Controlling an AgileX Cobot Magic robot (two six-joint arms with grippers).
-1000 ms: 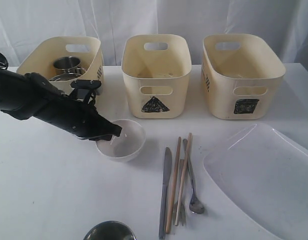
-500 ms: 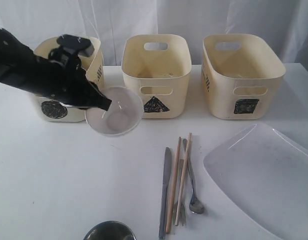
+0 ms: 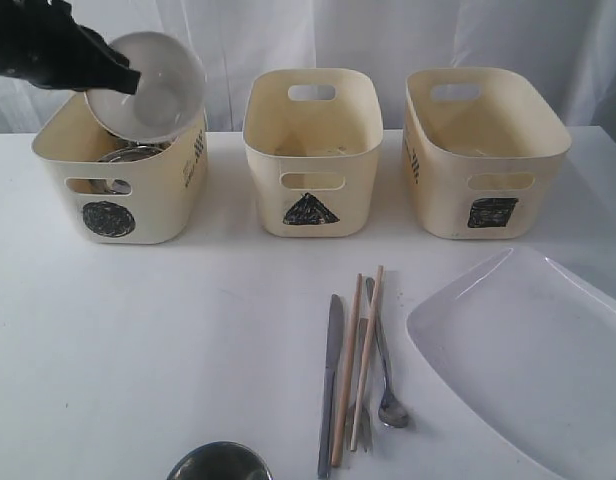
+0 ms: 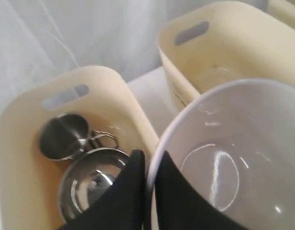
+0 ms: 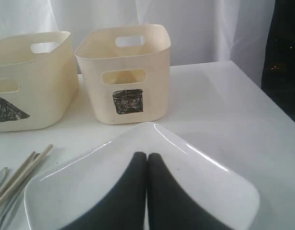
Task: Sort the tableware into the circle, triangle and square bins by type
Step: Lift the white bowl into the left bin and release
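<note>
My left gripper [image 3: 128, 75] is shut on the rim of the small white bowl [image 3: 153, 85], which hangs tilted over the circle bin [image 3: 118, 190]. In the left wrist view the fingers [image 4: 133, 167] pinch the bowl [image 4: 233, 158] above a steel mug [image 4: 61, 136] and another round steel vessel [image 4: 87, 182] inside that bin. The triangle bin [image 3: 310, 150] and square bin [image 3: 483, 150] stand to the right. Knife [image 3: 330, 380], chopsticks [image 3: 358, 350] and spoon [image 3: 388, 400] lie beside the square plate [image 3: 528, 350]. My right gripper [image 5: 146, 155] is shut and empty over that plate [image 5: 90, 191].
A round steel vessel [image 3: 220, 462] shows at the table's front edge, cut off by the frame. A white curtain hangs behind the three bins. The right arm does not show in the exterior view.
The left gripper has lifted the small white bowl off the table and carried it up and to the left, over the circle bin. The right gripper has not visibly moved.
</note>
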